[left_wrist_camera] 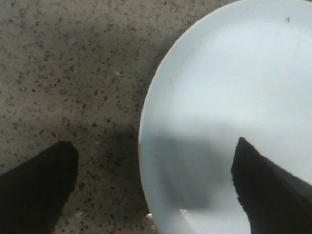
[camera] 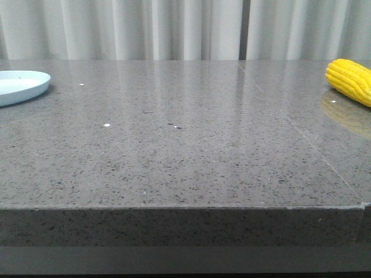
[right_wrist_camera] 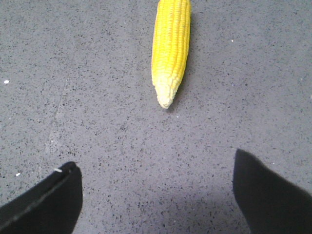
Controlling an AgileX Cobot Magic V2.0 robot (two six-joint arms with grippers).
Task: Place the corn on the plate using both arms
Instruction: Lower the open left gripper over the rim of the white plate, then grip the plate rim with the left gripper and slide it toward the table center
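Observation:
The yellow corn (camera: 350,80) lies on the grey stone table at the far right edge of the front view. In the right wrist view the corn (right_wrist_camera: 170,48) lies lengthwise with its paler tip toward my right gripper (right_wrist_camera: 155,168), which is open, empty and a short way off. The pale blue-white plate (camera: 20,86) sits at the far left. In the left wrist view my left gripper (left_wrist_camera: 155,152) is open above the plate's rim (left_wrist_camera: 146,107), one finger over the plate, the other over the table. Neither arm shows in the front view.
The grey speckled table (camera: 185,145) ends in a front edge near the camera. A seam (camera: 301,133) runs diagonally across its right part. White curtains (camera: 185,29) hang behind the table.

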